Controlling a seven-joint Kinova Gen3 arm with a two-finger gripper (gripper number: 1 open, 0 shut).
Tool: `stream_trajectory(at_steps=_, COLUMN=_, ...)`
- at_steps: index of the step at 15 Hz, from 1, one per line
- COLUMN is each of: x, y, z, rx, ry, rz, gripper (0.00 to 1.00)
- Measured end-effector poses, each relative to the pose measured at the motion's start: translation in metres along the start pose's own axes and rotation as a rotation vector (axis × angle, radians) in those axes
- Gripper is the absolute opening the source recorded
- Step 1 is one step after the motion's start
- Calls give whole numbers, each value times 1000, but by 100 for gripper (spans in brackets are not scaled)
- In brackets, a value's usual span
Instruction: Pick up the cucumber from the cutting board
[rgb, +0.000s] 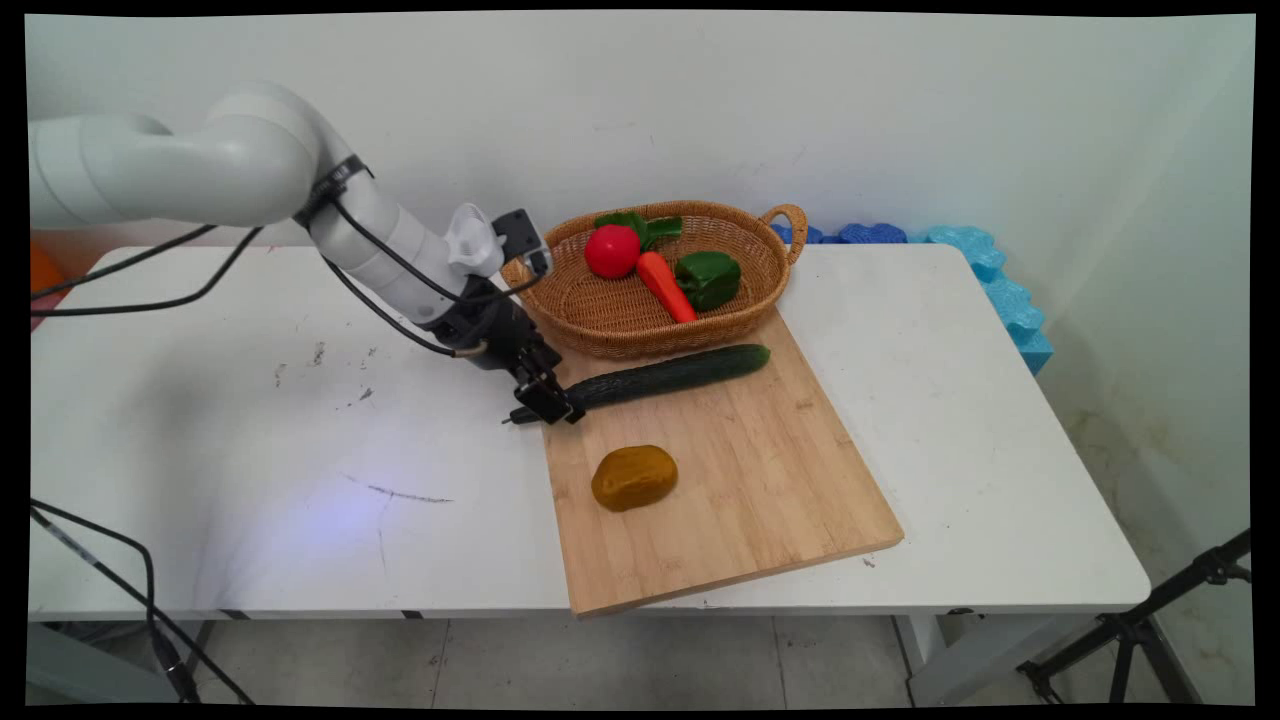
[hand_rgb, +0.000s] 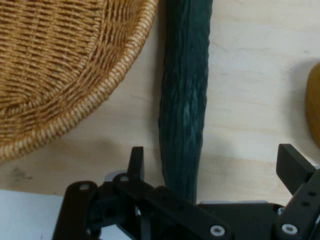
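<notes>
The gripper (hand_rgb: 210, 167), its fingers (hand_rgb: 136, 162) spread wide and holding nothing, straddles the near end of a cucumber (hand_rgb: 186, 95) whose length runs straight ahead across the cutting board (hand_rgb: 250, 100).

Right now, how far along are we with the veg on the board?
Done: tomato, carrot and green pepper lie in the basket. In hand: open gripper straddles the cucumber at its end, not yet closed. Left on the cutting board: cucumber, brown potato.

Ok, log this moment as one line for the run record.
gripper: open, low at cucumber near end | fingers: either side, apart | cucumber: flat on cutting board beside basket | potato: on board
</notes>
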Motion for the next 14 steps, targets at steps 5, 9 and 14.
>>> stream_trajectory(at_steps=5, x=3, y=-5, z=19, rx=9, ry=-15, rz=16, gripper=100)
stream_trajectory(at_steps=9, x=5, y=-8, z=32, rx=11, ry=-16, rz=21, gripper=100)
stream_trajectory(at_steps=14, x=8, y=-12, z=43, rx=14, ry=-11, rz=21, gripper=0)
